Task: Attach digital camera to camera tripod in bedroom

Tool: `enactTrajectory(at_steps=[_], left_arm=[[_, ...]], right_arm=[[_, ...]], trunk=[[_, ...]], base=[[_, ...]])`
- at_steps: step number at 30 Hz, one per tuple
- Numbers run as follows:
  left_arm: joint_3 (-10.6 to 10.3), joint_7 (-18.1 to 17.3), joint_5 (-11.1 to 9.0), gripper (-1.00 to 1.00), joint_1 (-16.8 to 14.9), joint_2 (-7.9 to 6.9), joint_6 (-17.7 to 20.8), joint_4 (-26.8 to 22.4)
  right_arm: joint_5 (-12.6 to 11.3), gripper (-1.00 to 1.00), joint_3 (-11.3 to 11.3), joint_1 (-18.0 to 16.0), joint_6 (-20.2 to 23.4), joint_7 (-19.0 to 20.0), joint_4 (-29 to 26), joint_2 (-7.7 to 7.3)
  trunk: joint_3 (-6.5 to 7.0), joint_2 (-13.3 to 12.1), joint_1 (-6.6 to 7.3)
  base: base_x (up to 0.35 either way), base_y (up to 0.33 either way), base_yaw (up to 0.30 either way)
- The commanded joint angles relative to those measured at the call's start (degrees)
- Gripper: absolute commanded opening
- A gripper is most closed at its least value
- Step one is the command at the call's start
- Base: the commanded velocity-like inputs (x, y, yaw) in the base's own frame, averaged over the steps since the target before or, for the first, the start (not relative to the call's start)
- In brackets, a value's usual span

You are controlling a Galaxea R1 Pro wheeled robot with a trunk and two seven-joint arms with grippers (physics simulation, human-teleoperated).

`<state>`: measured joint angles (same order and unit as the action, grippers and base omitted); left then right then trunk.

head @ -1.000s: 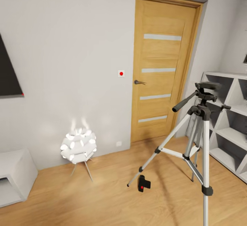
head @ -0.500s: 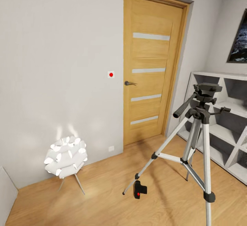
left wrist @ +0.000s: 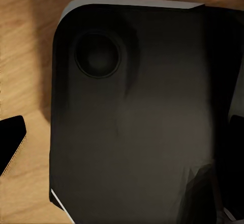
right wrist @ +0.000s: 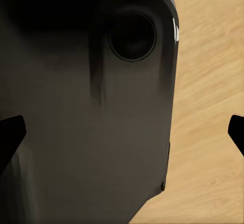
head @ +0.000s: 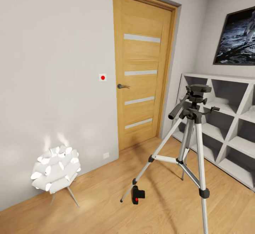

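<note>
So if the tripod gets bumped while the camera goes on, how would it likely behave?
The camera tripod probably tips easily: it stands tall on thin silver legs, with its black head and pan handle up high. It may also slide, since its small feet rest on smooth wood floor. The digital camera lies beside one foot.

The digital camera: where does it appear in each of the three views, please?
Head view: the digital camera lies on the floor, low and centre, beside a foot of the camera tripod.
Left wrist view: not in it.
Right wrist view: not in it.
Shared landmark: the light wood plank floor.

Digital camera (head: pixel 137 195) beside camera tripod (head: pixel 191 145) foot
</note>
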<state>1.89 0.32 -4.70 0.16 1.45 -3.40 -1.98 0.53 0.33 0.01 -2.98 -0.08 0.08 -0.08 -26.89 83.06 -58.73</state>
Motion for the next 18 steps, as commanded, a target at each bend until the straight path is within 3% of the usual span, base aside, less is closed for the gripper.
enactTrajectory(at_steps=[1,18], left_arm=[[0.13,0.03,-0.49,1.00,0.02,0.02,-0.11,-0.04],[0.13,0.03,-0.49,1.00,0.02,0.01,-0.11,-0.04]], right_arm=[[0.06,1.00,0.02,-0.01,-0.18,-0.01,0.01,0.00],[0.05,1.00,0.02,-0.01,-0.18,-0.01,0.01,-0.09]], trunk=[[-0.04,0.02,0.00],[-0.04,0.02,0.00]], base=[[0.000,0.010,-0.243],[0.000,0.001,-0.243]])
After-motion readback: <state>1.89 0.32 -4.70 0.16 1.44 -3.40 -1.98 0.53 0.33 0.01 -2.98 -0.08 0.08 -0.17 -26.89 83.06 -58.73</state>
